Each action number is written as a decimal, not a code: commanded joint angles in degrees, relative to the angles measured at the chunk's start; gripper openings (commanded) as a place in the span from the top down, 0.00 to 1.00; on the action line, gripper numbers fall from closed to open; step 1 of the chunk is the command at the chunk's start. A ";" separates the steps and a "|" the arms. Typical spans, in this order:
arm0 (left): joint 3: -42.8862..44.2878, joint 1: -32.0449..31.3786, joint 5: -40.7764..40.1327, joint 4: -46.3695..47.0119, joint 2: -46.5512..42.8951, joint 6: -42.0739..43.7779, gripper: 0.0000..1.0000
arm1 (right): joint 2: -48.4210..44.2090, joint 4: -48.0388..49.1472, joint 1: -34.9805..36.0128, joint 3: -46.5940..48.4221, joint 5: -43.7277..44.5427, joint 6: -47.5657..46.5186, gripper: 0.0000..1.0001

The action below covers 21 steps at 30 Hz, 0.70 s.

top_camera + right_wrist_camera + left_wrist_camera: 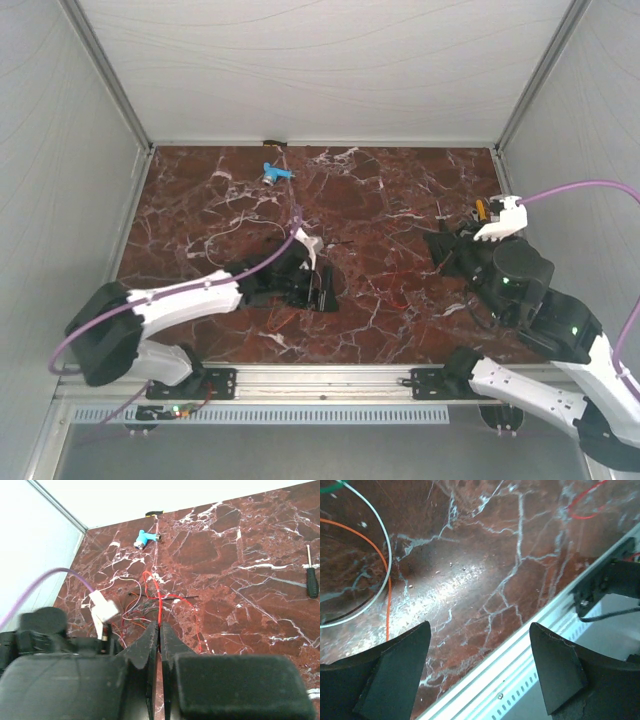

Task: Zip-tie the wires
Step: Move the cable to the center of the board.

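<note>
The right gripper [159, 625] is pinched shut on a red strand of the wires [158, 607], which runs straight from its tips toward the tangle on the table [400, 190], while the left gripper [480, 627] hangs wide open, empty.

Dark red, white-veined marble table [400, 190]. Small blue-and-white plastic piece [277, 173] sits near the far edge, left of centre. Black-handled screwdriver [312, 580] lies flat, well apart from it. Slotted aluminium rail [320, 380] runs along the near edge. White enclosure walls [330, 70].

Glossy red-brown marble tabletop [485, 565], pale metal rail [520, 665], smooth plastic-coated wires [388, 587]
</note>
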 commanded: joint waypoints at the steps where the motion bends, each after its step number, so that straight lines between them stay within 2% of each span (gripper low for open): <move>1: -0.11 -1.89 3.16 10.79 7.72 -3.66 0.20 | -1.91 -0.32 -0.14 -0.36 0.93 1.68 1.00; 7: 0.93 -2.41 -1.65 13.79 15.04 -4.69 0.19 | -4.14 -2.18 -0.20 -1.19 0.92 3.13 1.00; 13: 0.32 -1.54 -13.55 10.83 18.93 -5.30 0.19 | -4.99 -2.76 -0.14 -1.75 1.29 3.50 1.00; 16: -0.73 1.32 -16.56 9.64 19.12 -5.34 0.19 | -4.90 -2.83 -0.17 -1.86 1.43 3.46 1.00; 21: -3.79 9.59 -19.20 9.63 16.17 -3.45 0.19 | -4.79 -3.13 -0.14 -1.94 1.50 3.28 1.00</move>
